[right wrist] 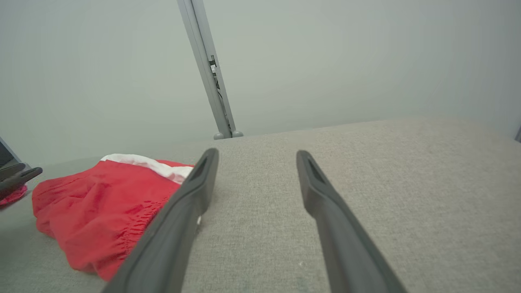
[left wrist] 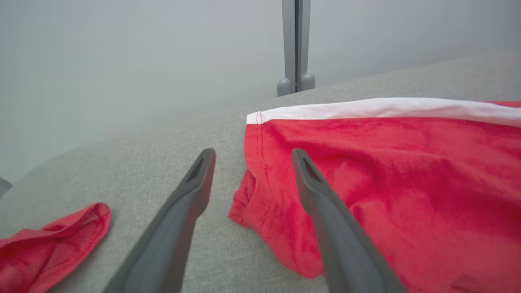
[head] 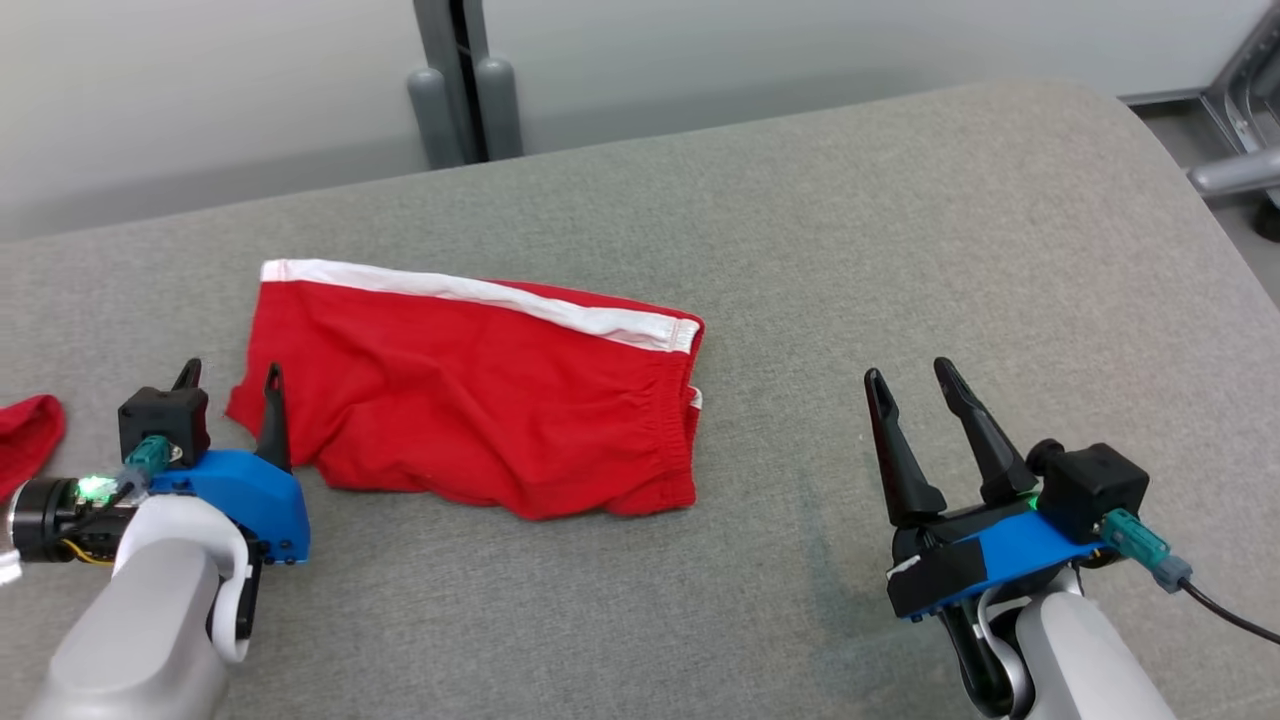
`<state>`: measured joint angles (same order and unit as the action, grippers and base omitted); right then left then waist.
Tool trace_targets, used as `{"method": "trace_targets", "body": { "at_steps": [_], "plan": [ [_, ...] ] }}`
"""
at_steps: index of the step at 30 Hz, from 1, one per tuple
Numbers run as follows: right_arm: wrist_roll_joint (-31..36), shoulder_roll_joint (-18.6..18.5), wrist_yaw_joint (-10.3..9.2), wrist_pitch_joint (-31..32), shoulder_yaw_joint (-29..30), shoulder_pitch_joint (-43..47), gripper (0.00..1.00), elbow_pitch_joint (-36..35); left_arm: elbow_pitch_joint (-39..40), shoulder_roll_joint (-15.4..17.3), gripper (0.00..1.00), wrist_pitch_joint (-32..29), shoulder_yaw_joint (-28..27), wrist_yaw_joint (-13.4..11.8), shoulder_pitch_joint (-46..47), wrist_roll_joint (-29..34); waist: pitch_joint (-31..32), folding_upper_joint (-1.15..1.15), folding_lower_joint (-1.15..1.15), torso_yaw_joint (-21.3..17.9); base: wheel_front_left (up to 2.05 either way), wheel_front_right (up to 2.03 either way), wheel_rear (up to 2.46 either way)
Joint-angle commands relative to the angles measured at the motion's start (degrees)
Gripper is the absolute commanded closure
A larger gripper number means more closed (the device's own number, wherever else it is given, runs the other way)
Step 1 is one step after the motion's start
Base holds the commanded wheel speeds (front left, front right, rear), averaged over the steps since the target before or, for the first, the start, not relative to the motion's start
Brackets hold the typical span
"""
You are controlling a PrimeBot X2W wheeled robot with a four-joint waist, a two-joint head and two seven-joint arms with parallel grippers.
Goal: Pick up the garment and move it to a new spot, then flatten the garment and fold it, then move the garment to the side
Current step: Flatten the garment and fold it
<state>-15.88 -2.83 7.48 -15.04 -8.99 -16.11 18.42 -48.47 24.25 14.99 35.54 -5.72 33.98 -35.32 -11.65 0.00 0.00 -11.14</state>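
The garment (head: 470, 390) is a pair of red shorts with a white side stripe, lying folded on the grey padded table (head: 800, 250), left of centre. My left gripper (head: 229, 376) stands open at the shorts' left corner, its right finger just over the hem and nothing between the fingers. In the left wrist view the shorts (left wrist: 407, 179) spread to the right of that open gripper (left wrist: 252, 156). My right gripper (head: 908, 372) is open over bare table, well to the right of the shorts. In the right wrist view the open right gripper (right wrist: 256, 156) has the shorts (right wrist: 101, 199) at its left.
Another red piece of cloth (head: 28, 435) lies at the table's left edge, also at lower left in the left wrist view (left wrist: 49, 240). A grey post (head: 465, 90) stands behind the table's far edge. The table's rounded corner is at upper right.
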Motion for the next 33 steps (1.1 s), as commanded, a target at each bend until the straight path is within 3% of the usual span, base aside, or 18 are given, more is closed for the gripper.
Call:
{"method": "trace_targets", "body": {
  "at_steps": [1, 7, 20, 25, 33],
  "plan": [
    [0.41, -0.13, 0.03, -0.21, 0.15, 0.98, 0.0, -0.23, 1.58, 0.06, 0.0, 0.28, -1.11, -0.72, -1.71, 0.96, 0.35, 0.0, 0.0, 0.32, 0.0, 0.0, 0.0],
    [2.4, -0.15, 0.03, -0.21, 0.81, 2.28, 0.0, -0.01, 12.0, -1.34, 0.0, 0.28, -7.54, -3.18, -8.58, 7.5, 2.63, 0.0, 0.0, 2.85, 0.0, 0.0, 0.0],
    [3.57, -0.16, 0.03, -0.21, 2.11, 7.95, 0.0, 3.06, 22.05, -8.46, 0.0, 0.23, -18.61, -2.94, -27.14, 17.13, 8.4, 0.0, 0.0, 6.1, 0.0, 0.0, 0.0],
    [3.43, -0.15, 0.03, -0.21, 2.39, 9.6, 0.0, 3.1, 23.8, -10.75, 0.0, 0.23, -22.22, -1.82, -32.06, 19.7, 9.04, 0.0, 0.0, 6.45, 0.0, 0.0, 0.0],
    [3.03, -0.15, 0.03, -0.21, 2.07, 9.3, 0.0, 2.96, 23.89, -12.59, 0.0, 0.23, -25.6, 1.83, -31.84, 23.22, 8.47, 0.0, 0.0, 7.36, 0.0, 0.0, 0.0]
  ]
}}
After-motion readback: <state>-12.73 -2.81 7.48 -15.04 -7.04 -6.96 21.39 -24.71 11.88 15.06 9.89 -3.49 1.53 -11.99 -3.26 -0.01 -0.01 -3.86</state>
